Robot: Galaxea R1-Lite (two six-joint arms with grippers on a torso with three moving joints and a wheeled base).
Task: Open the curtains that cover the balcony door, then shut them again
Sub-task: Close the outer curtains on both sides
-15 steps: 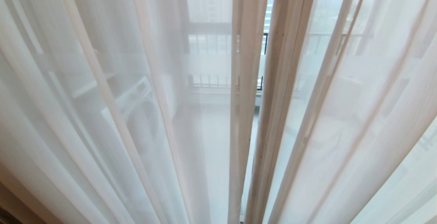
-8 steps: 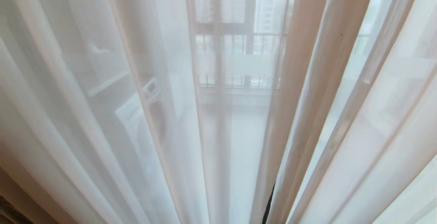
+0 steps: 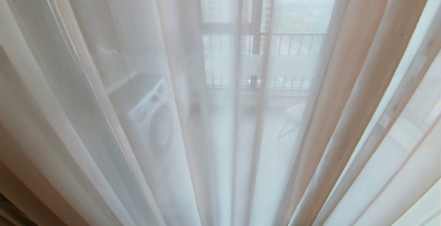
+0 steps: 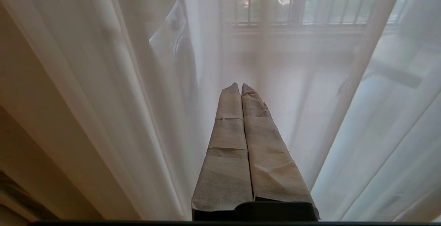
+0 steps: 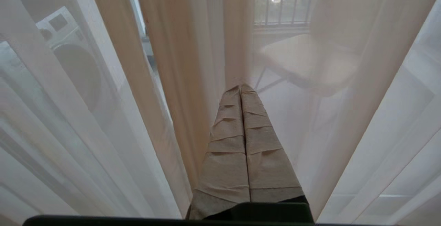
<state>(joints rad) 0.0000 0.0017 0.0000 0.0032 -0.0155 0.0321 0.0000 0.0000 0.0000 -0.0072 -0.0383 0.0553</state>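
Where drawn shut, curtains hang vertical, pleats floorward.

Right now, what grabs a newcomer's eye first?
The sheer curtains fill every view, hanging pleated across the whole frame. Through them, faintly: a washing machine left of centre and a barred railing beyond. Both tape-wrapped hands, left hand and right hand, point shut at the fabric.

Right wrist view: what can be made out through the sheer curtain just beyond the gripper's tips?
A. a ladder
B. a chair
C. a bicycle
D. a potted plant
B. Past the shut right gripper, the sheer curtain lets a pale chair with seat, backrest and thin legs show through, in front of the barred railing.
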